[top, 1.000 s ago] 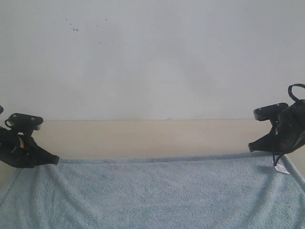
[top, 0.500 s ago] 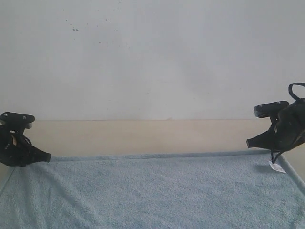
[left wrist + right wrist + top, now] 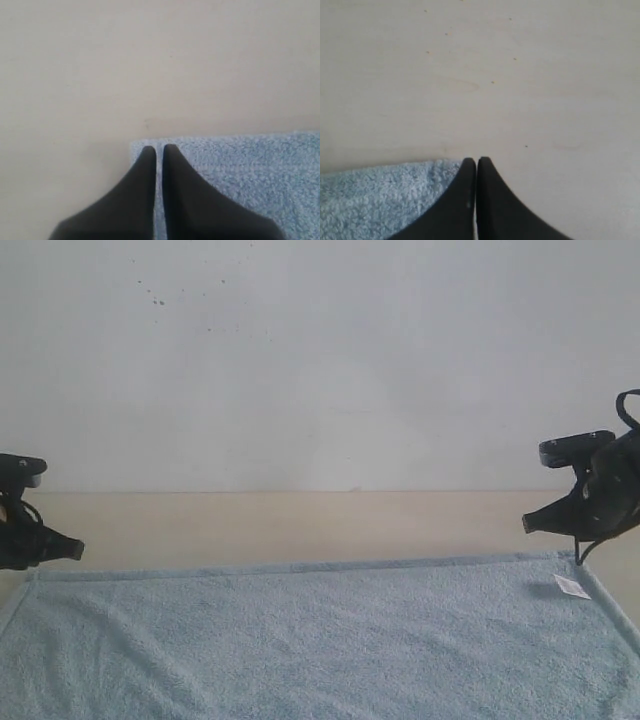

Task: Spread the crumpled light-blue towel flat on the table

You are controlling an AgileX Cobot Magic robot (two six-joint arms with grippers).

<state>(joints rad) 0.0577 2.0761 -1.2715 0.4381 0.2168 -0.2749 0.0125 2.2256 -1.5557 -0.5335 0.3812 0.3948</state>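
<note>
The light-blue towel (image 3: 320, 640) lies spread flat on the beige table (image 3: 300, 525), with its hemmed far edge straight and a small white tag (image 3: 572, 587) near the far right corner. My left gripper (image 3: 76, 550) hovers by the far left corner, shut. In the left wrist view its tips (image 3: 159, 148) sit over the towel's corner (image 3: 250, 170), which looks flat rather than pinched. My right gripper (image 3: 527, 524) hangs shut a little above the far right corner. Its tips (image 3: 476, 161) are at the towel's corner (image 3: 370, 195), holding nothing.
A plain white wall (image 3: 320, 360) rises behind the table's back edge. A bare strip of table runs between the towel's far edge and the wall. The towel's near part runs out of the picture at the bottom.
The left gripper has slid outward to the left and the towel's left corner has spread out with it. The right gripper rose slightly. The tag now lies on the towel, and the far edge has flattened.
</note>
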